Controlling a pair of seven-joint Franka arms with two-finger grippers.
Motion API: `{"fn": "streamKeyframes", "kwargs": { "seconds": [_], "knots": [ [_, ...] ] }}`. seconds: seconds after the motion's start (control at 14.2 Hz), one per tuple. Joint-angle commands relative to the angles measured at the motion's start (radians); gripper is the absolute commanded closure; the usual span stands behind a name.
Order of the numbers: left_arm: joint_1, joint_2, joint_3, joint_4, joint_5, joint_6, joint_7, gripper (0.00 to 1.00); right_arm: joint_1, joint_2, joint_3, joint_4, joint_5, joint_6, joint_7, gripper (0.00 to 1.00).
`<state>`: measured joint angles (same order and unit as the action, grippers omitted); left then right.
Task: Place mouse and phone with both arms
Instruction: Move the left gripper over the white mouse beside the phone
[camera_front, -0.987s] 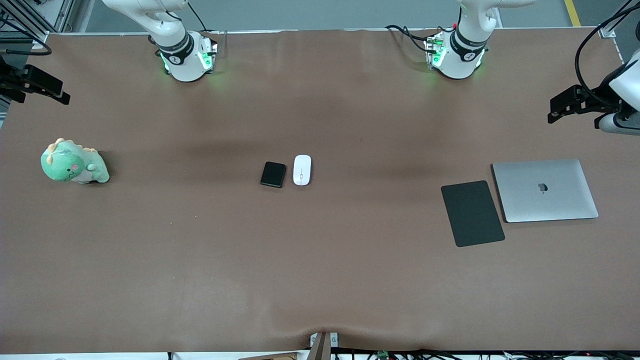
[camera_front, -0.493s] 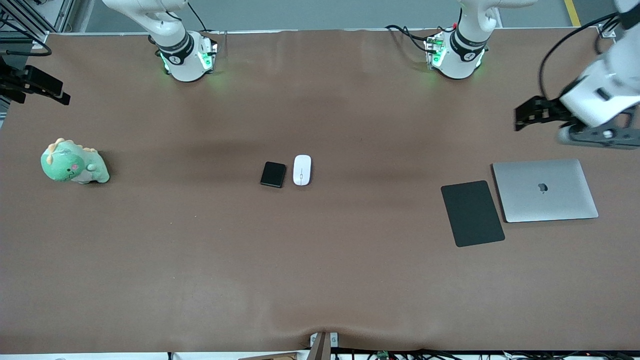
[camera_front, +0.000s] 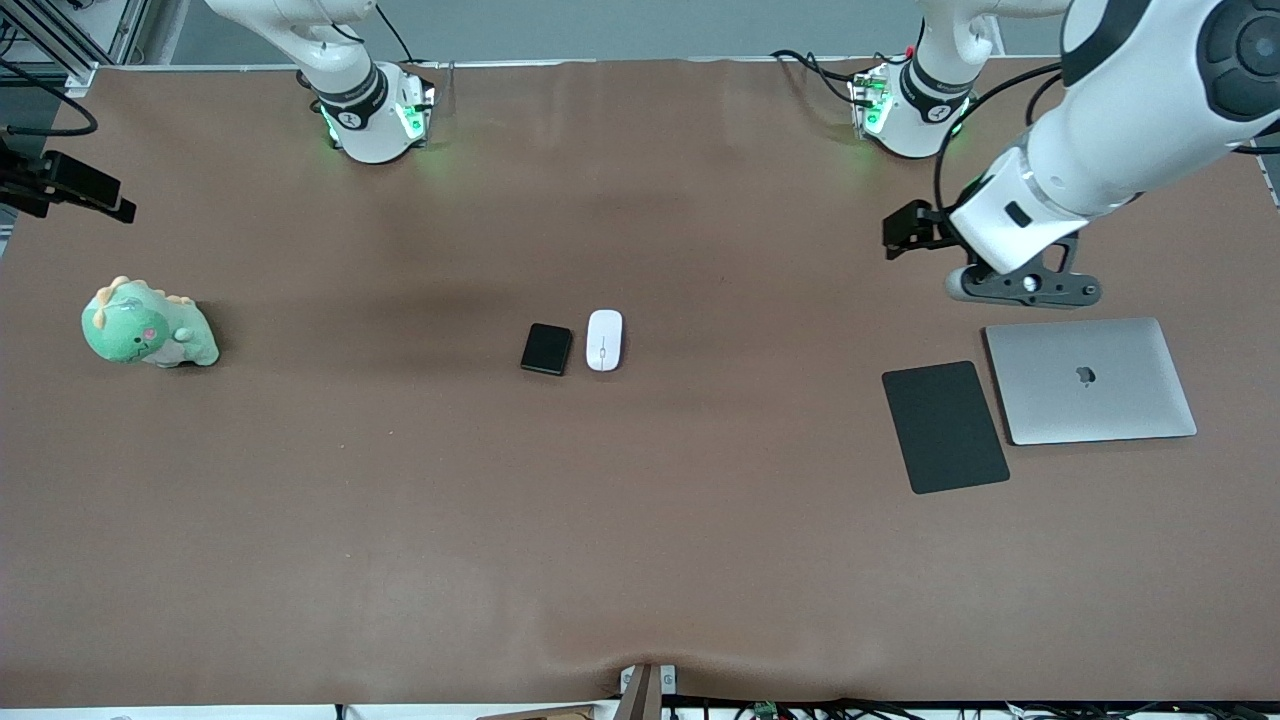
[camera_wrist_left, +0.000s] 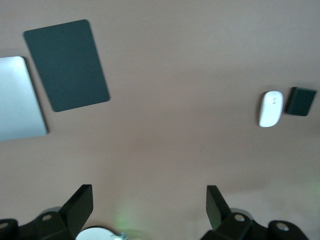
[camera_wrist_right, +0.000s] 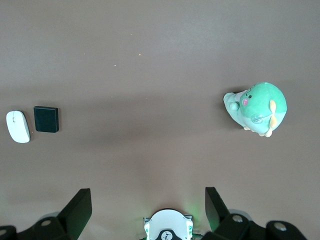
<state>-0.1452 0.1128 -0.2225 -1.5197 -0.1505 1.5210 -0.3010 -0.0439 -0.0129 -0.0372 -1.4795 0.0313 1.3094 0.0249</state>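
From the front view, my left gripper (camera_front: 905, 228) hung over bare table toward the left arm's end, above the strip between my base and the laptop (camera_front: 1090, 380), holding nothing. The mouse (camera_front: 604, 340) lay at mid-table, well apart from the laptop toward the right arm's end, with the phone (camera_front: 547, 349) just beside it, one step farther that same way. The mouse's long axis ran toward the front camera. The mouse pad (camera_front: 945, 427) lay beside the laptop on the side facing the mouse. My right gripper (camera_front: 70, 185) was up at the right arm's end, near the plush dinosaur (camera_front: 148, 325). I judged my left gripper closer to the mouse and my right closer to the phone.

In my left wrist view my fingers (camera_wrist_left: 80, 204) stood wide apart with nothing between them. The mouse (camera_wrist_left: 271, 108) and phone (camera_wrist_left: 300, 101) showed well away from the laptop (camera_wrist_left: 20, 99) and mouse pad (camera_wrist_left: 66, 65).

In my right wrist view my fingers (camera_wrist_right: 79, 207) were likewise spread wide and empty. The phone (camera_wrist_right: 46, 119) sat between the mouse (camera_wrist_right: 18, 126) and the plush dinosaur (camera_wrist_right: 257, 107), but the mouse was mine to reach first.
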Motion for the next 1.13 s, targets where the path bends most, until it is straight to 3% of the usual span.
{"fn": "streamKeyframes", "kwargs": {
  "seconds": [0.0,0.35,0.56,0.85,1.06],
  "knots": [
    [-0.094,0.04,-0.003,0.018,-0.017,0.053,-0.113,0.0,-0.024,0.014,0.011,0.004,0.016,-0.001,-0.016,0.0],
    [-0.316,0.106,-0.001,-0.06,0.0,0.299,-0.34,0.0,-0.018,0.051,0.011,-0.001,0.016,-0.01,-0.016,0.0],
    [-0.433,0.18,-0.001,-0.074,0.08,0.402,-0.486,0.0,-0.011,0.085,0.013,-0.002,0.016,-0.01,-0.014,0.0],
    [-0.543,0.327,-0.001,-0.06,0.166,0.545,-0.588,0.0,-0.016,0.119,0.013,-0.007,0.013,-0.007,-0.014,0.0],
    [-0.612,0.468,0.0,0.045,0.235,0.584,-0.659,0.0,-0.013,0.157,0.011,-0.008,0.004,0.007,-0.014,0.0]
  ]
}}
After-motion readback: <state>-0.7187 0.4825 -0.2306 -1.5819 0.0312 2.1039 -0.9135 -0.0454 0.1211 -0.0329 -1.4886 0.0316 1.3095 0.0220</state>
